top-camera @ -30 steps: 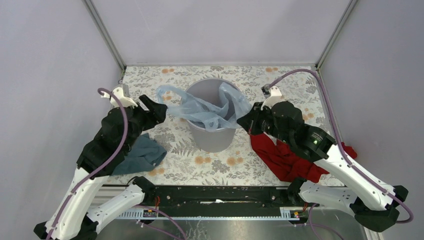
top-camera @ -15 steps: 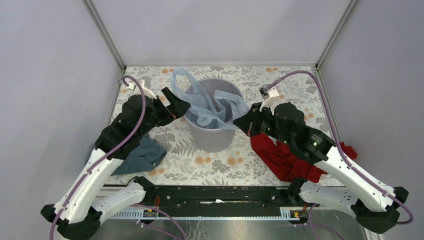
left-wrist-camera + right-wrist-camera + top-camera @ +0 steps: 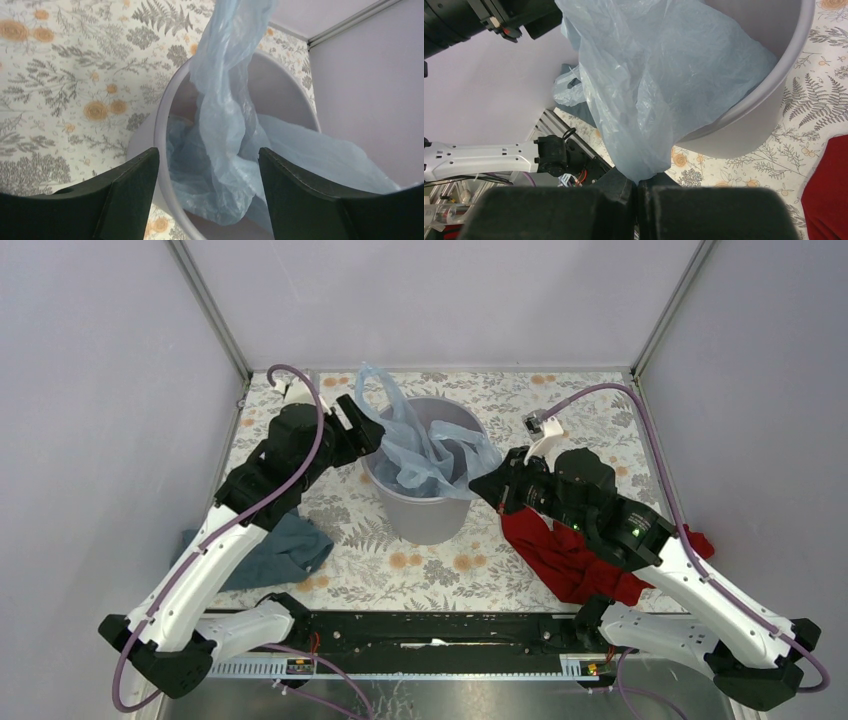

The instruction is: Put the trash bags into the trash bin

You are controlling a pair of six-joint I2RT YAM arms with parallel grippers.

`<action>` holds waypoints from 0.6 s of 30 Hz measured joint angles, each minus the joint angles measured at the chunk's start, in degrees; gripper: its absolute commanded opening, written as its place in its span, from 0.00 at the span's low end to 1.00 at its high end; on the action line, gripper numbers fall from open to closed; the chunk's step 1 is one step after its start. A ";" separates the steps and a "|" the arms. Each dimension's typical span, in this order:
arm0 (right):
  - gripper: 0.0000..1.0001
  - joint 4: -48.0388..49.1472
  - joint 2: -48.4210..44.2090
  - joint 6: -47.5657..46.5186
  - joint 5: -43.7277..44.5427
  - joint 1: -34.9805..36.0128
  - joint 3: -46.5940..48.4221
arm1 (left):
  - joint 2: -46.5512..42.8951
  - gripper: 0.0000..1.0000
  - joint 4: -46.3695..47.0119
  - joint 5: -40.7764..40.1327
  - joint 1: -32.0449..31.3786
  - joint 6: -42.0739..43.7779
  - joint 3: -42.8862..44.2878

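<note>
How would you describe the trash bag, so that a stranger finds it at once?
Find the tall grey bin mid-table. The trash bag drapes over its rim, partly inside. Unlike the opaque teal cloth and red cloth, it is thin, see-through, pale blue.

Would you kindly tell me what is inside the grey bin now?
Much of the pale-blue trash bag lies bunched inside the trash bin; one end drapes over the rim into the shut right gripper. The bag covers the bin's floor, so anything beneath cannot be seen.
</note>
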 measured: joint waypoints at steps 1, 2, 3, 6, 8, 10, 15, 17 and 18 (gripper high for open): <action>0.00 0.00 0.04 0.00 0.00 0.00 -0.07 | 0.35 0.73 0.66 -0.28 0.00 0.52 0.39; 0.00 0.00 0.09 0.00 0.00 0.00 -0.11 | 0.68 0.70 1.07 -0.44 0.00 0.81 0.74; 0.00 0.00 0.17 0.00 0.00 0.00 -0.13 | 1.05 0.68 1.38 -0.61 0.00 1.20 1.18; 0.00 0.00 0.44 0.07 0.00 0.00 -0.13 | 2.64 0.54 2.51 -0.92 0.00 2.45 2.56; 0.00 0.00 0.55 0.11 0.02 0.00 -0.13 | 4.33 0.43 2.84 -1.09 0.00 3.15 3.80; 0.00 0.00 0.59 0.20 0.04 0.00 -0.13 | 5.88 0.30 3.02 -1.25 0.00 4.00 4.74; 0.00 -0.11 0.59 0.24 0.35 0.00 -0.13 | 6.64 0.00 2.86 -1.95 0.00 5.62 5.16; 0.00 -0.35 0.57 0.26 0.92 0.00 -0.13 | 6.25 0.00 2.62 -2.51 0.00 5.73 5.14; 0.00 -0.68 0.48 0.39 1.33 0.00 -0.15 | 5.90 0.00 2.16 -2.82 0.00 5.64 5.14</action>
